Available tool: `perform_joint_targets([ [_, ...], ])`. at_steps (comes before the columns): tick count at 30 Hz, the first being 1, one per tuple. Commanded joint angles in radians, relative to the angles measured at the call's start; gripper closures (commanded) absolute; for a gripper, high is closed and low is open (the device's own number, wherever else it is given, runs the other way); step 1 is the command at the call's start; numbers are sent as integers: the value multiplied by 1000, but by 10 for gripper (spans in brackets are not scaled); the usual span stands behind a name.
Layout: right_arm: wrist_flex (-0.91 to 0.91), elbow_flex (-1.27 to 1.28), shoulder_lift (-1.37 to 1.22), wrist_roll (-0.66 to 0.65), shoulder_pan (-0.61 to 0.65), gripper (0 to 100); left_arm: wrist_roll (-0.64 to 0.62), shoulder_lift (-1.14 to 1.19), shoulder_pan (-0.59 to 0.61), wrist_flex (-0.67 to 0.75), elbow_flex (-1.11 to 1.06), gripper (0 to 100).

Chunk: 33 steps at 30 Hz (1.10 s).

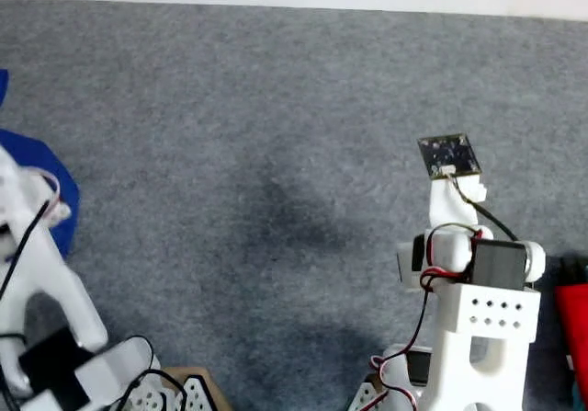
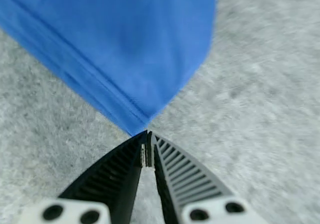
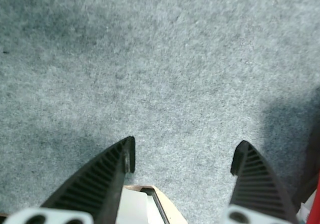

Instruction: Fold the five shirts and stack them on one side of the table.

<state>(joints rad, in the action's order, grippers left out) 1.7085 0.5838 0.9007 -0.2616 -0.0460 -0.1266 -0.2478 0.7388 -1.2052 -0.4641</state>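
A blue shirt lies at the table's left edge, partly hidden behind the left arm. In the left wrist view the blue shirt hangs as a pointed corner, and my left gripper is shut on that corner's tip. The right arm stands at the right side over bare grey felt. My right gripper is open with nothing between its fingers, above the felt.
Grey felt covers the table. A red cloth shows at the right edge beside the right arm's base. A brown board corner sits at the front between the arm bases.
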Motion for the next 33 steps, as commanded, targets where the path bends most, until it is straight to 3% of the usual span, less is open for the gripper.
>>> perform_joint_targets([
  [1, -21, 2, 12, 5, 1, 695, 32, -101, 44, 235, -232, 993],
  [5, -21, 1, 12, 5, 4, 695, 157, -101, 51, 295, -300, 984],
  [12, -28, 1, 5, 6, 5, 695, 230, -108, 65, 295, -315, 834],
  [16, -28, 1, 5, 6, 2, 695, 315, -101, 70, 299, -318, 832],
  [19, -28, 1, 5, 6, 4, 695, 324, -101, 99, 307, -323, 835],
  [27, -28, 1, 5, 11, 4, 695, 324, -101, 101, 485, -435, 835],
  [33, -27, 1, 5, 12, 5, 695, 322, -97, 82, 505, -440, 835],
])
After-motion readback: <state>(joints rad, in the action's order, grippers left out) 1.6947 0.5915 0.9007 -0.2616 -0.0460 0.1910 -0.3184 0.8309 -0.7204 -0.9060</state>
